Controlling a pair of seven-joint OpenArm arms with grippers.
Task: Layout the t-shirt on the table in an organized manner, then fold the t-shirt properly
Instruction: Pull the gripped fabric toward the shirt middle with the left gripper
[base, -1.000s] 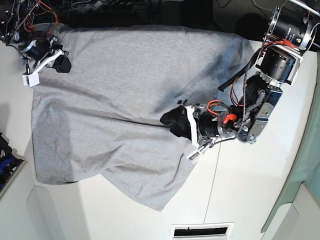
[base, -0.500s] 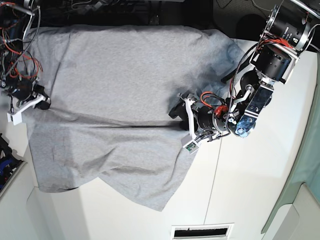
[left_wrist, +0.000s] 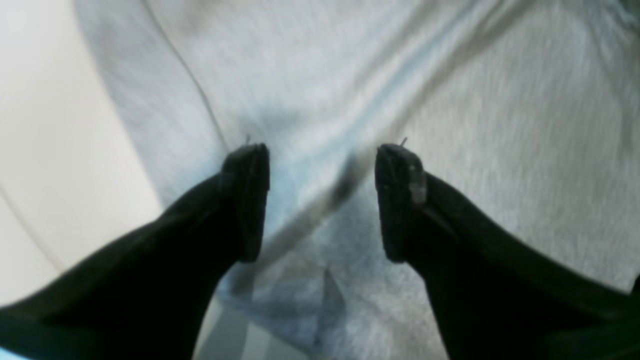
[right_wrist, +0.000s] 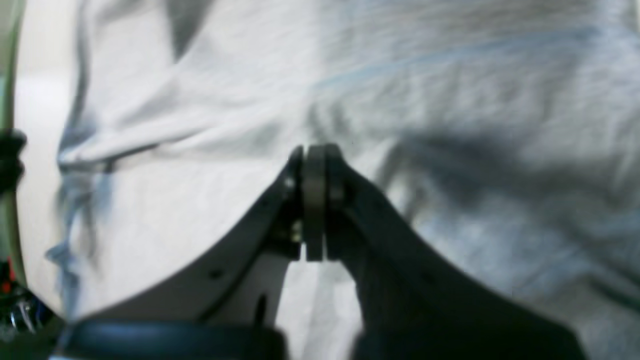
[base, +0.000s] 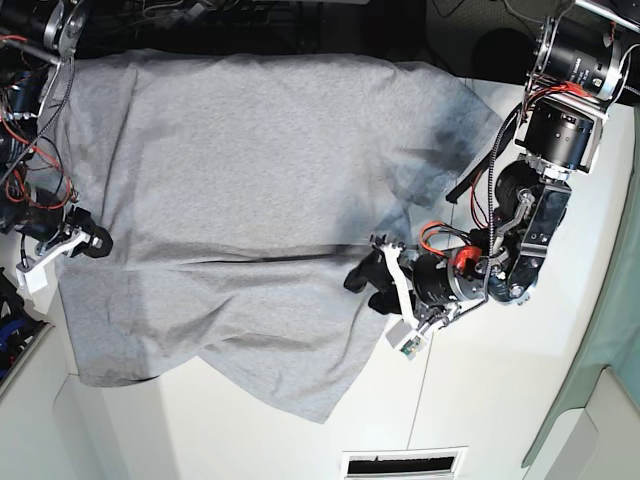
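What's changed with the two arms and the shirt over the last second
The left gripper held nothing; its jaws now stand open at the shirt's edge, lower in the base view. The right gripper, shut on the cloth, carried its edge down that view's left side. The shirt stays spread on the table.

A robotics lab: exposed wiring (base: 30, 170) beside a white table (base: 520, 400).

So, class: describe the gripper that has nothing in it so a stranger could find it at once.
Start from the t-shirt spread across the table. Follow its edge on the base view's right to the arm with orange wiring; the left gripper sits there at the hem. Its jaws stand apart over the cloth, while the right gripper is shut on the t-shirt.
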